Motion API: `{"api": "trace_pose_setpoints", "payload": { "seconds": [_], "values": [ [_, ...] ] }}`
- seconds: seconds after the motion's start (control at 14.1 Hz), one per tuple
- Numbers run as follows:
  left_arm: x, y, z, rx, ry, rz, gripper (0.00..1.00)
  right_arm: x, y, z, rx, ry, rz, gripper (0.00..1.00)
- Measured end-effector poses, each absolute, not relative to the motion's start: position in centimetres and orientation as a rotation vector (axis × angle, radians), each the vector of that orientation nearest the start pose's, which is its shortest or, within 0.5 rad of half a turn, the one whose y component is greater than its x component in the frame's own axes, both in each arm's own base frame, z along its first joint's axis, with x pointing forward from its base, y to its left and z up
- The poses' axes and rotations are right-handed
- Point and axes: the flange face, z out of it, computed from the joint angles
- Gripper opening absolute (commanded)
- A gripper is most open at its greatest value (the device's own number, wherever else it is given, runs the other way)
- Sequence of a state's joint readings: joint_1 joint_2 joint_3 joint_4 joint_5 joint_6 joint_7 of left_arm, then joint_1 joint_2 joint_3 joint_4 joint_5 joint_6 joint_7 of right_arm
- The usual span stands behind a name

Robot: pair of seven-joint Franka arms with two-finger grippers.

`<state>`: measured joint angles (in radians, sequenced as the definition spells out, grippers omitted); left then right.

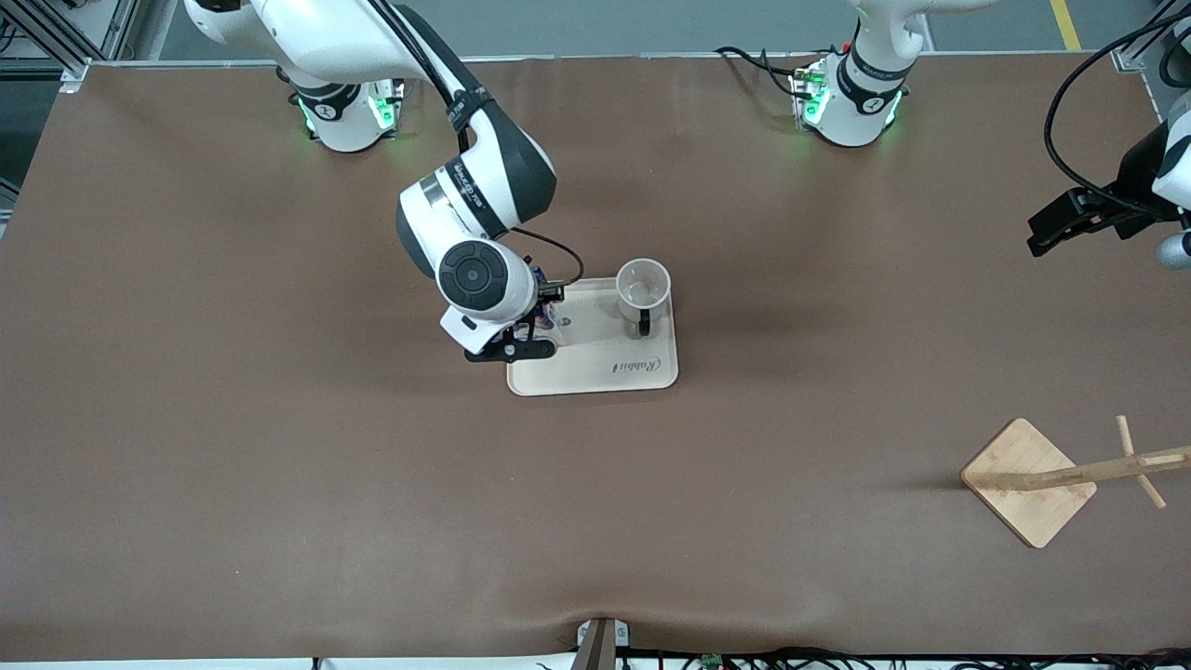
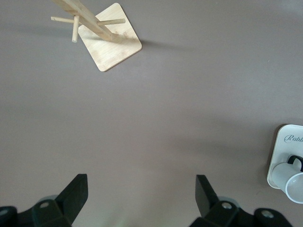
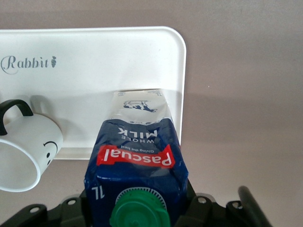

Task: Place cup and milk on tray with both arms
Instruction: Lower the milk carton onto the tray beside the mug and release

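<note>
The cream tray (image 1: 595, 372) lies mid-table. The white smiley cup (image 1: 642, 284) stands on the tray's corner farther from the front camera, toward the left arm's end. My right gripper (image 1: 544, 316) is shut on the dark blue milk carton (image 3: 137, 156), holding it upright over the tray's end toward the right arm (image 3: 94, 71), beside the cup (image 3: 26, 156). I cannot tell whether the carton's base touches the tray. In the front view the wrist hides most of the carton (image 1: 538, 276). My left gripper (image 2: 141, 182) is open and empty over bare table near the left arm's end (image 1: 1042, 237).
A wooden stand with a square base (image 1: 1028, 479) and a pegged post stands near the left arm's end, nearer the front camera; it also shows in the left wrist view (image 2: 111, 42). The brown table mat covers the rest.
</note>
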<state>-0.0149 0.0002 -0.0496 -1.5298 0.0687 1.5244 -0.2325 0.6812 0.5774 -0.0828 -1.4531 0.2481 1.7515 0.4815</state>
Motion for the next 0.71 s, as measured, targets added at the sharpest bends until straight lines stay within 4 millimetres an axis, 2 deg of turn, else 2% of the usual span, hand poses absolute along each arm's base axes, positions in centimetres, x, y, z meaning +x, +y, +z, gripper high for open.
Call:
{"api": "trace_pose_setpoints", "payload": {
  "seconds": [0.71],
  "values": [
    [55.24,-2.88,63.44,-3.061,-0.259,0.007,1.0,54.95,40.91,33.7,-3.072,-0.065,0.465,1.0]
  ]
}}
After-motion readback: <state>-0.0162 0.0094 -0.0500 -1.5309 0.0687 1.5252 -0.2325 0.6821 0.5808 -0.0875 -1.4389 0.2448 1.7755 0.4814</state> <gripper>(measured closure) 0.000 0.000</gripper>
